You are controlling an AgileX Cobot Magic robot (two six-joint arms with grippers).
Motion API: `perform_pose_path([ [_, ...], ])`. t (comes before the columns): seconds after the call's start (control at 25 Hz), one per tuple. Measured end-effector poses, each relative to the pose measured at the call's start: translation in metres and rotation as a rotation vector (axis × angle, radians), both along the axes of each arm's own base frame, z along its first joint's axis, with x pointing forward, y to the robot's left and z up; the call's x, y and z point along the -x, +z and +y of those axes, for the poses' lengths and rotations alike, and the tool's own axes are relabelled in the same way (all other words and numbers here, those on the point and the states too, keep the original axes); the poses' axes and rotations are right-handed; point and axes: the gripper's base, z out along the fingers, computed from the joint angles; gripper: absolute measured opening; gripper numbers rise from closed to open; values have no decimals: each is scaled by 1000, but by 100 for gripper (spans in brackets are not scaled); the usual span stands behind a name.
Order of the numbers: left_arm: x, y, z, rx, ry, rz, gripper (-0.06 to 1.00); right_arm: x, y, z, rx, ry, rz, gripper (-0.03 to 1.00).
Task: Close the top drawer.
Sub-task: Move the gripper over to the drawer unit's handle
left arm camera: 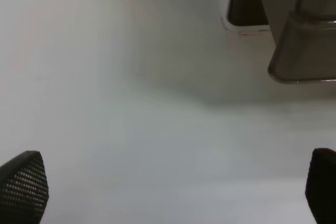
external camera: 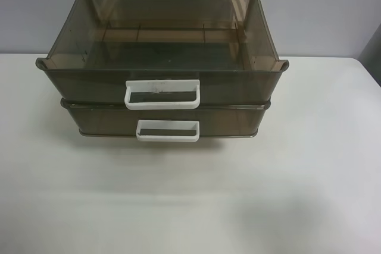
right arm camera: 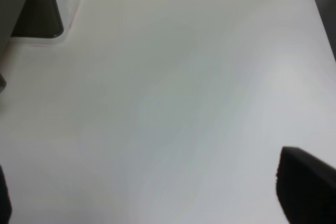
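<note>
My left pincer [left arm camera: 173,195] is wide open above the table [left arm camera: 131,103], holding nothing; my right pincer [right arm camera: 155,192] is open too. The top drawer [external camera: 83,79] sticks out in the upper middle of the high view. I should push its white handle [external camera: 162,94] straight in, slowly.

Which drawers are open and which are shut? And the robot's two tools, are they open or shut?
top drawer: open, pulled far out, nothing seen inside.
bottom drawer: pulled out, looks open.
left tool: open, holding nothing.
right tool: open, holding nothing.
</note>
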Motion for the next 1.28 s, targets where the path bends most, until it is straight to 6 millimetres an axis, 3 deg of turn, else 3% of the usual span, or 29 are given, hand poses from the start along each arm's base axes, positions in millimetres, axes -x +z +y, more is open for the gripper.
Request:
perform_pose_path([
  [0.64, 0, 0, 0, 0, 0, 0, 99, 0, 1, 0, 8, 6, -4, 99],
  [0.8, 0, 0, 0, 0, 0, 0, 99, -6, 31, 4, 42, 66, -5, 99],
  [0.84, 0, 0, 0, 0, 0, 0, 99, -6, 31, 4, 42, 66, -5, 99],
  [0.88, 0, 0, 0, 0, 0, 0, 99, -16, 52, 7, 56, 120, 5, 99],
  [0.92, 0, 0, 0, 0, 0, 0, 99, -16, 52, 7, 56, 120, 5, 99],
  [1.0, 0, 0, 0, 0, 0, 0, 99, -37, 80, 15, 51, 235, 33, 99],
  [1.12, 0, 0, 0, 0, 0, 0, 99, -61, 96, 29, 62, 376, 96, 99],
  [1.28, 0, 0, 0, 0, 0, 0, 99, -90, 108, 62, 143, 598, 171, 99],
])
